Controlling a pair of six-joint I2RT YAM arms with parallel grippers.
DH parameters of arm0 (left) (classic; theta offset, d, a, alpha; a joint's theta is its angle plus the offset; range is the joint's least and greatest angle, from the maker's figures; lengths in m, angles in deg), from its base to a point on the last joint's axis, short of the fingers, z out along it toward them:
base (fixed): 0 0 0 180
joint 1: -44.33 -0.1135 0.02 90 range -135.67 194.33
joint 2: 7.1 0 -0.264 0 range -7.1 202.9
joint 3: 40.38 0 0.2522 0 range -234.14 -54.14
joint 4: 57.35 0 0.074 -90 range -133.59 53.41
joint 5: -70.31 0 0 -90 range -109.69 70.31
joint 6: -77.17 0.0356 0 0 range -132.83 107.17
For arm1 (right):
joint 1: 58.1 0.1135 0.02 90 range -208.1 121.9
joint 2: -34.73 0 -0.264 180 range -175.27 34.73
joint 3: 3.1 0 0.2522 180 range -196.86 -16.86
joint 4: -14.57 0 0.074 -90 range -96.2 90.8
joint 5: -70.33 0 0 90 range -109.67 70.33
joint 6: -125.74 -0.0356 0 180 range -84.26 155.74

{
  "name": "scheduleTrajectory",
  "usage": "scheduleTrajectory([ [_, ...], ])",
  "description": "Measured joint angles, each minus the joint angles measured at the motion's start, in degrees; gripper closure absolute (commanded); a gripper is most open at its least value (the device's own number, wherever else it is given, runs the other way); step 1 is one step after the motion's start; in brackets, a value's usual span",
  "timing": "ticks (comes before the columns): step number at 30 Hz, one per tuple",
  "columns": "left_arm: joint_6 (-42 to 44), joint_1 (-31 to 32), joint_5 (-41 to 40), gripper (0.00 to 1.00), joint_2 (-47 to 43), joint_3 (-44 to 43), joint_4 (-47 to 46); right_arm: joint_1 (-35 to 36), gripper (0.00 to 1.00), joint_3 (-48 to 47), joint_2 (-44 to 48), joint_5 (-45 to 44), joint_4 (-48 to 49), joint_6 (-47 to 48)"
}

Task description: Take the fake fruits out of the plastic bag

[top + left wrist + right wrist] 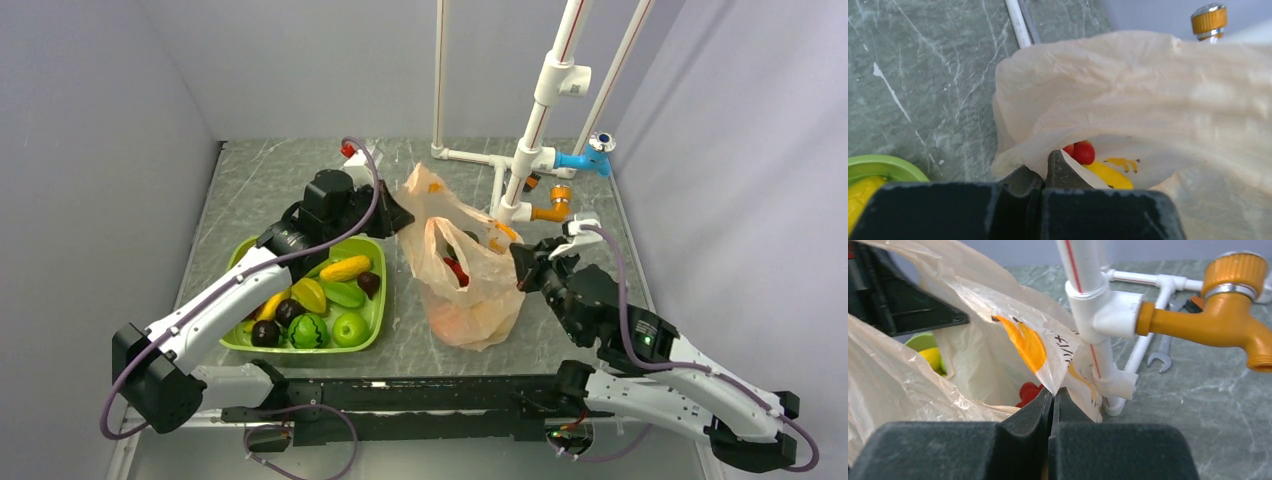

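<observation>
Peach plastic bag point(495, 300) is sitting mid-table point(260, 180); we are pinching its rim with left fingers point(1060, 172) and right fingers point(1030, 412), mouth spread. Red fruits point(456, 270) are lying inside, so removal is not yet done.

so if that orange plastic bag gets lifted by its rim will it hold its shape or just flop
Probably flops: the plastic bag is thin, crinkled and slumped. Its bottom likely droops, since fruit like the red balls sits inside. The glossy film may slip.
</observation>
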State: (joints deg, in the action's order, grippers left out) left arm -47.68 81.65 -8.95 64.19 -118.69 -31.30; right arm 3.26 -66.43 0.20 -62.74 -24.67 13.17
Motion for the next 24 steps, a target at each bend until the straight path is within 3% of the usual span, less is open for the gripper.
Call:
scheduleTrajectory([
  [3,0.92,0.0,-0.55,0.99,-1.57,1.99,0.66,-0.11,1.0,1.18,2.8,6.08,1.09,2.45],
  [4,1.16,0.0,-1.03,0.95,-2.54,3.98,0.87,-0.13,1.0,2.21,3.08,8.92,1.84,3.06],
  [8,1.92,-0.13,-3.08,0.54,-5.6,12.11,4.44,-0.15,1.0,6.67,0.66,17.25,2.45,3.48],
  [12,2.71,-0.35,-4.33,0.29,-9.49,17.22,10.34,-0.15,1.0,10.69,-2.75,22.86,2.67,3.32],
  [15,2.75,-0.37,-2.86,0.26,-16.09,18.75,12.26,-0.15,1.0,11.93,-3.13,25.59,2.82,2.93],
  [20,1.73,0.37,3.67,0.3,-31.47,21.24,8.35,-0.15,1.0,11.98,-2.89,28.17,4.33,2.34],
  [24,-0.39,5.68,7.43,0.36,-36.72,24.15,2.73,-0.15,1.0,11.98,-2.4,28.17,5.31,1.38],
])
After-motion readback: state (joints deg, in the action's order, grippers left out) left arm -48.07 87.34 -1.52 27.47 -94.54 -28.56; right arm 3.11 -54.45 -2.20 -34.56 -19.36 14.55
